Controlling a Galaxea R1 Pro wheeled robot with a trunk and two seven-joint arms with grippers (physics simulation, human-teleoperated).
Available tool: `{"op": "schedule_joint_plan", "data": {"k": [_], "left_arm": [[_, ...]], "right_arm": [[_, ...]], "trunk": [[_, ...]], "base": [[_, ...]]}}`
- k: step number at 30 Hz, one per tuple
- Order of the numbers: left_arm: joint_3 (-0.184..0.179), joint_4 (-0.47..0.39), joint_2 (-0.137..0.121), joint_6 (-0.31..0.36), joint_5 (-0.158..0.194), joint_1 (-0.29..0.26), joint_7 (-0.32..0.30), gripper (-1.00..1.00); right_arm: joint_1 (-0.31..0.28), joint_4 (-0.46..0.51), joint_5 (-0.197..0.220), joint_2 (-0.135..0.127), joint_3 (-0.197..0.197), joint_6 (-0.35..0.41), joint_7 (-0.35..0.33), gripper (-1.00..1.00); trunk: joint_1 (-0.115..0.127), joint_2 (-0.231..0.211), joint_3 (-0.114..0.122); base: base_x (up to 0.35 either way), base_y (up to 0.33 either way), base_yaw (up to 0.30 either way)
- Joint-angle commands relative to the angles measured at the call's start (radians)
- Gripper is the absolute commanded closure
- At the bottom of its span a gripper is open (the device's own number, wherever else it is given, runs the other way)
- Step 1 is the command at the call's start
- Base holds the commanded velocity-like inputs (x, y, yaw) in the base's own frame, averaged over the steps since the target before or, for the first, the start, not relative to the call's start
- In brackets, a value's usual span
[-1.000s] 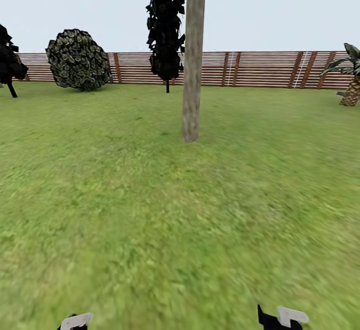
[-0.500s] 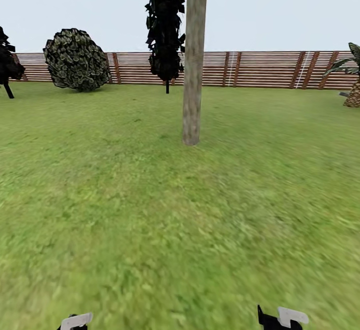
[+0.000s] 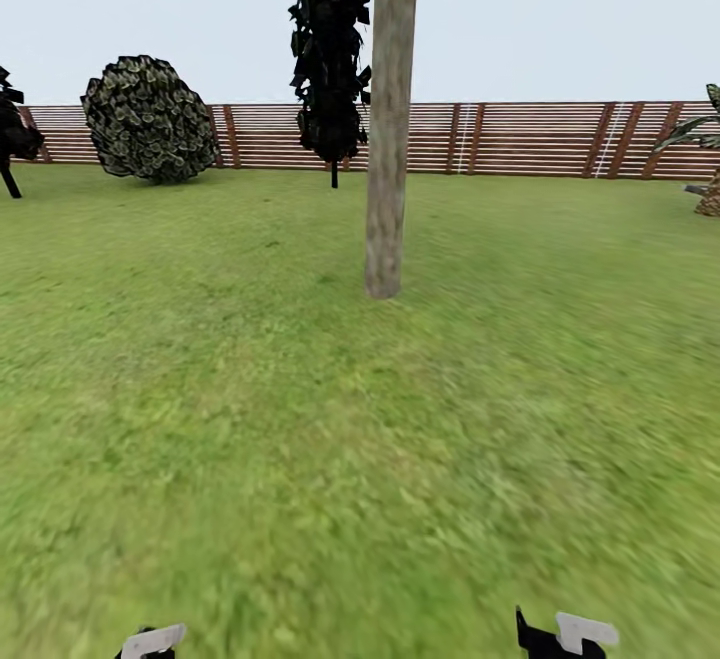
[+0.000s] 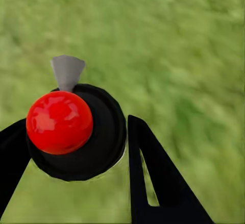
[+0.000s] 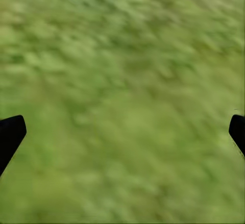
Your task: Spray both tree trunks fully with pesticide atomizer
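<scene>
L hand (image 4: 76,147) is clamped on the pesticide atomizer (image 4: 76,132): black fingers (image 4: 153,183) press each side of its round dark body. In the L wrist view the atomizer is seen end-on, red cap facing the camera, so its long axis runs along the fingers toward the lawn (image 4: 178,40); grey nozzle tab sticks out past the body's rim. R hand (image 5: 122,132) is spread wide w/ nothing between the fingertips (image 5: 10,134), only blurred grass beyond.

Head view: both hands just peek in at the lower edge, L (image 3: 150,642) and R (image 3: 565,634), pale tabs on dark parts, well apart.

Counts: 1 atomizer, 2 hands. 1 tree trunk (image 3: 388,119) in view, straight and upright, mottled grey-tan, standing on the lawn ahead of the robot near centre, its crown mostly cut off. Behind it a dark narrow shrub (image 3: 328,59); a round bushy shrub (image 3: 150,119) to the L near the slatted brown fence (image 3: 520,139). 1 palm (image 3: 708,164) at far R edge.
</scene>
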State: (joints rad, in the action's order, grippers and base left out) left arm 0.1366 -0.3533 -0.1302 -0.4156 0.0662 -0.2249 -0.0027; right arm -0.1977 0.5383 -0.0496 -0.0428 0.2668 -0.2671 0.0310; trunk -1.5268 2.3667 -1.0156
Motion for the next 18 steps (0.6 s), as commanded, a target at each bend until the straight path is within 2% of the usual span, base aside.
{"op": "schedule_joint_plan", "data": {"k": [1, 18], "left_arm": [[-0.002, 0.001, 0.000, -0.003, 0.007, -0.001, 0.000, 1.00], [-0.002, 0.001, 0.000, -0.003, 0.007, -0.001, 0.000, 1.00]], "right_arm": [[-0.001, -0.001, -0.005, -0.002, 0.002, -0.003, 0.003, -1.00], [-0.001, 0.000, -0.004, -0.003, 0.003, -0.003, 0.004, -1.00]], "trunk": [[0.000, 0.000, -0.001], [0.000, 0.000, -0.006]], "base": [[0.335, 0.000, 0.000], [0.335, 0.000, 0.000]]}}
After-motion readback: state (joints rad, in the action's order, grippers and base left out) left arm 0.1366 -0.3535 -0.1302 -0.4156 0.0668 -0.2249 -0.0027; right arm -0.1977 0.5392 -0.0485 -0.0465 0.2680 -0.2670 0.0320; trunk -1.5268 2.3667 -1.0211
